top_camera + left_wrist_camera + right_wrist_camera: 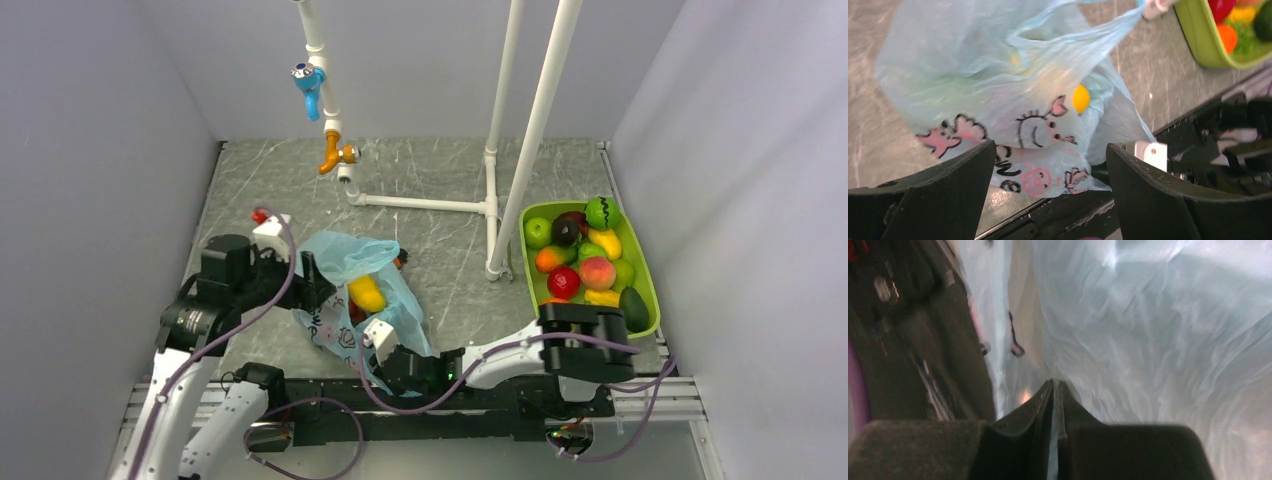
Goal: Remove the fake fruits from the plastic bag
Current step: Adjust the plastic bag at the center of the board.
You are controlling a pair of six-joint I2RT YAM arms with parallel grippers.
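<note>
- The table (440,190) carries everything, and its near edge is the first hazard: the bag lies close to the arm bases, so a pull toward you could drag it onto the mounting rail.
- The green tray (1200,42) sits on the right, well apart from the bag and already heaped with fruit. Drop another piece carelessly and it may roll off the pile.
- The plastic bag (345,255) lies crumpled left of centre, between the two grippers, its mouth gaping upward. The film is thin, so a hard tug could tear it or fold the mouth shut over the fruit.
- Your left gripper (1048,150) has its fingers spread wide just short of the printed side of the bag and holds nothing. If you close here you will likely catch film and no fruit.
- Your right gripper (1055,387) has its fingers pressed nearly together on what looks like a fold of the film. So small a pinch may slip when you lift.
- The yellow fruit (367,294) shows at the opening; tilt the bag too fast and it could roll out onto the table.
</note>
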